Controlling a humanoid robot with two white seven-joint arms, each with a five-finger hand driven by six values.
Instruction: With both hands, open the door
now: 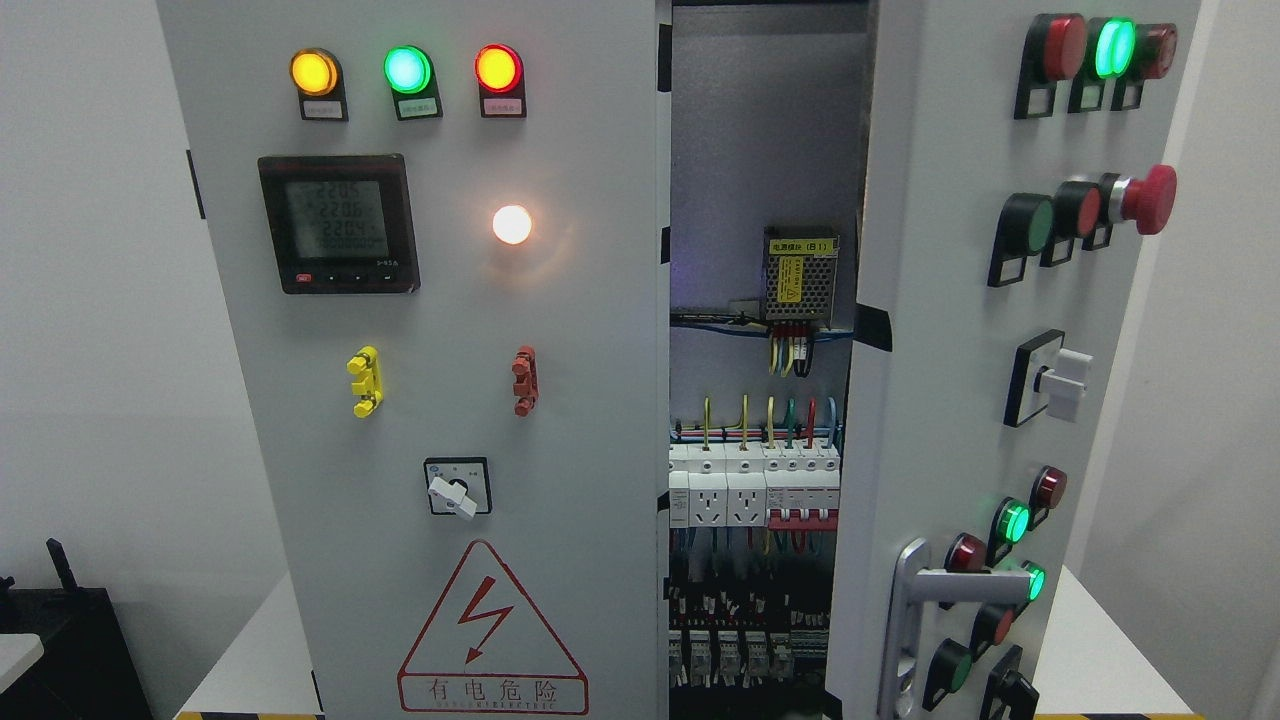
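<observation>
A grey electrical cabinet fills the head view. Its left door [440, 400] is closed and carries four lit lamps, a digital meter [338, 223], a rotary switch [457, 487] and a red warning triangle [492, 635]. The right door [930, 300] is swung partly open toward me, showing its edge and its buttons from the side. A silver handle [915, 620] sits at its lower edge. Between the doors, the gap [765, 400] shows wiring, breakers and a power supply. Neither of my hands appears.
The cabinet stands on a white table [245, 650] against a pale wall. A dark object [60, 630] sits at the lower left. A red mushroom button [1150, 198] and a white knob [1065, 385] stick out from the open door.
</observation>
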